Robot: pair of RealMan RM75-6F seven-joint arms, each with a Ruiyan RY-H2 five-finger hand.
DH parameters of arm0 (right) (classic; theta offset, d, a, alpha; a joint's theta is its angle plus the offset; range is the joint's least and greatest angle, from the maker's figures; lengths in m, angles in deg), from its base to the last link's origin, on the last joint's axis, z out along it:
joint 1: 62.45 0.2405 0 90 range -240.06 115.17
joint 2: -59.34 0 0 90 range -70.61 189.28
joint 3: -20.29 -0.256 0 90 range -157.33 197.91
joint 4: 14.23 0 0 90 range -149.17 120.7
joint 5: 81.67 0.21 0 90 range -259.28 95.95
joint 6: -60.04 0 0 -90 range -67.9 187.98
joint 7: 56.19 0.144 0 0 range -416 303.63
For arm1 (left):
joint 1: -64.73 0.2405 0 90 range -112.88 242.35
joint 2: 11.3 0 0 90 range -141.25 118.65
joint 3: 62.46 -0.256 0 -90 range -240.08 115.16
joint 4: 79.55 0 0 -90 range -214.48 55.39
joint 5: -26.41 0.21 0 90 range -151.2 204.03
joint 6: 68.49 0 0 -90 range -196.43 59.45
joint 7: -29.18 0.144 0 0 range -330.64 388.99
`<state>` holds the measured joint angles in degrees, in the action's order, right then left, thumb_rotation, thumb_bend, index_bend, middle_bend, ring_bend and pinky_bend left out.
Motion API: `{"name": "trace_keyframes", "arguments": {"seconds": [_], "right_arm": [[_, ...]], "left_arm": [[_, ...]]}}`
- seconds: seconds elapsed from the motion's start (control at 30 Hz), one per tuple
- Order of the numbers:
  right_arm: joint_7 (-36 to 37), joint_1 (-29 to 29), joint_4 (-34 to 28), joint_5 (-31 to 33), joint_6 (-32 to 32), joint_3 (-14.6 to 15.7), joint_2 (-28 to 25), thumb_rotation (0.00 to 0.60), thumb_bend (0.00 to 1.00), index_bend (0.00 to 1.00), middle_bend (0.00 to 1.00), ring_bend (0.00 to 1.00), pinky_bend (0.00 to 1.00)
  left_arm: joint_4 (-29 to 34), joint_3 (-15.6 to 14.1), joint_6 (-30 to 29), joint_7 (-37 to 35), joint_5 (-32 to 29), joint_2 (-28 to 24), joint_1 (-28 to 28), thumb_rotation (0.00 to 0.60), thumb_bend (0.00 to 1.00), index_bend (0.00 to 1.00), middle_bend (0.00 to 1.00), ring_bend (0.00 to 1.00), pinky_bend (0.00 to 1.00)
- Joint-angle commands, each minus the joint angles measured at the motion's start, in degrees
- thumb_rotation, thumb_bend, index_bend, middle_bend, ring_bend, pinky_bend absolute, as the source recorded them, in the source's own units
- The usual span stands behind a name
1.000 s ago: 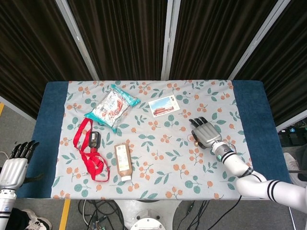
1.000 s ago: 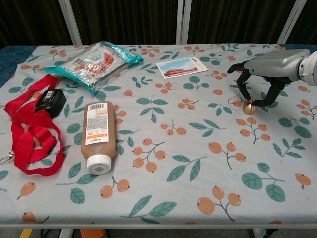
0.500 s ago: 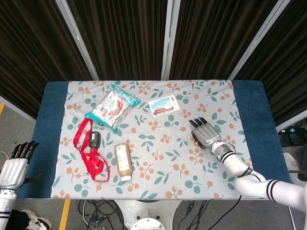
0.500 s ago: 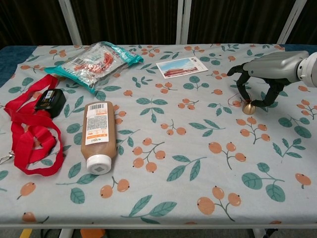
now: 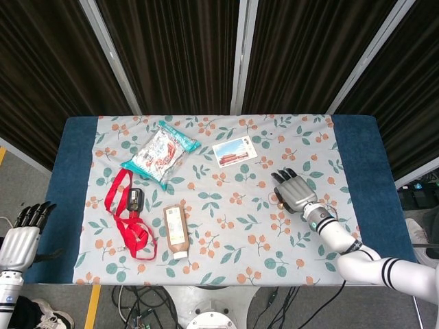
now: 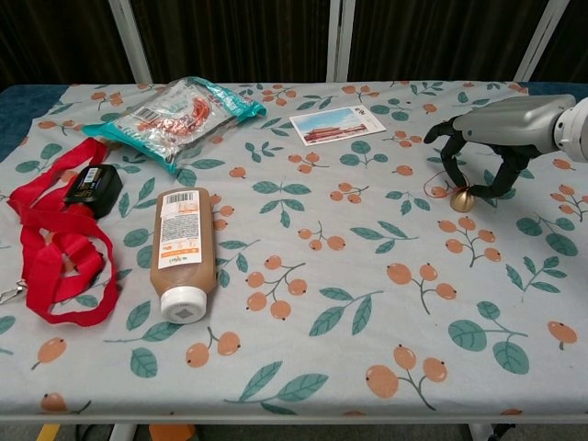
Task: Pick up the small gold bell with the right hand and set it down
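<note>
Little has changed over the last second: the right hand (image 6: 491,138) stays arched over the small gold metal bell (image 6: 462,200) at 3 o'clock on the bench (image 6: 303,358), fingers (image 6: 450,165) curled around it. Whether they grip it I cannot tell, nor whether the lift has begun.

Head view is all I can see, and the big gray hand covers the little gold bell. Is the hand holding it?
Observer: In the chest view the fingers of the right hand curl down around the gold bell, one on each side. I cannot tell whether it is lifted off the tablecloth.
Operator: Does the bell have anything on it?
Observer: Yes, a thin red string loop lies beside it.
Operator: Where is the other hand?
Observer: The chest view does not show it. Your view has the left hand off the table's left edge, holding nothing.
</note>
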<state>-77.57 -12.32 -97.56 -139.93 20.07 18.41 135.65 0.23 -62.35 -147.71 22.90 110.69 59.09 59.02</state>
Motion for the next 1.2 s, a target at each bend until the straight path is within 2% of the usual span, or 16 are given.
{"name": "trace_keyframes", "arguments": {"seconds": [0.03, 0.33, 0.5, 0.6, 0.7, 0.87, 0.97, 1.07, 1.13, 1.2], "right_arm": [[0.73, -0.28, -0.25, -0.63, -0.54, -0.30, -0.31, 0.600, 0.37, 0.64, 0.10, 0.00, 0.00], [4.46, -1.31, -2.62, -3.08, -2.81, -2.29, -2.94, 0.600, 0.39, 0.67, 0.11, 0.00, 0.00], [3.60, -2.93, -1.82, -7.10, -10.60, -4.04, -2.63, 0.600, 0.43, 0.71, 0.14, 0.00, 0.00], [9.01, -3.50, -6.30, -5.61, -7.25, -4.46, -3.91, 0.600, 0.45, 0.72, 0.15, 0.00, 0.00], [0.53, -3.37, -3.17, -10.82, -11.86, -2.83, -3.32, 0.600, 0.46, 0.72, 0.15, 0.00, 0.00], [2.41, -3.98, -5.15, -6.25, -10.36, -4.41, -3.42, 0.600, 0.46, 0.72, 0.15, 0.00, 0.00], [-6.30, -4.46, -0.99, -10.93, -17.16, -3.40, -1.59, 0.600, 0.46, 0.73, 0.16, 0.00, 0.00], [0.35, -5.25, -5.94, -4.88, -13.21, -5.46, -2.13, 0.600, 0.47, 0.74, 0.16, 0.00, 0.00], [-6.96, -4.77, -2.82, -9.39, -17.02, -4.14, -1.91, 0.600, 0.48, 0.74, 0.17, 0.00, 0.00], [-6.39, -5.44, -2.24, -8.67, -18.04, -4.63, -0.58, 0.600, 0.48, 0.75, 0.17, 0.00, 0.00]], "left_arm": [[0.01, 0.01, 0.00, -0.11, 0.00, -0.03, 0.00, 0.600, 0.00, 0.09, 0.03, 0.00, 0.04], [0.16, -0.02, 0.19, -0.30, 0.10, -0.06, -0.12, 0.600, 0.00, 0.09, 0.03, 0.00, 0.04], [0.42, 0.04, 0.26, 0.04, 0.15, -0.06, -0.27, 0.600, 0.00, 0.09, 0.03, 0.00, 0.04], [0.51, 0.07, 0.42, 0.19, 0.11, -0.02, -0.37, 0.600, 0.00, 0.09, 0.03, 0.00, 0.04], [0.63, 0.06, 0.51, 0.31, 0.14, 0.06, -0.45, 0.600, 0.01, 0.09, 0.03, 0.00, 0.04], [0.62, 0.04, 0.26, 0.20, 0.09, -0.10, -0.28, 0.600, 0.01, 0.09, 0.03, 0.00, 0.04], [0.51, 0.03, 0.34, 0.07, -0.02, -0.05, -0.26, 0.600, 0.01, 0.09, 0.03, 0.00, 0.04], [0.37, -0.13, 0.57, 0.09, 0.06, 0.05, -0.30, 0.600, 0.01, 0.09, 0.03, 0.00, 0.04], [0.35, -0.07, 0.62, 0.07, 0.01, 0.15, -0.35, 0.600, 0.00, 0.09, 0.03, 0.00, 0.04], [0.40, -0.06, 0.61, 0.17, 0.03, 0.15, -0.38, 0.600, 0.00, 0.09, 0.03, 0.00, 0.04]]}}
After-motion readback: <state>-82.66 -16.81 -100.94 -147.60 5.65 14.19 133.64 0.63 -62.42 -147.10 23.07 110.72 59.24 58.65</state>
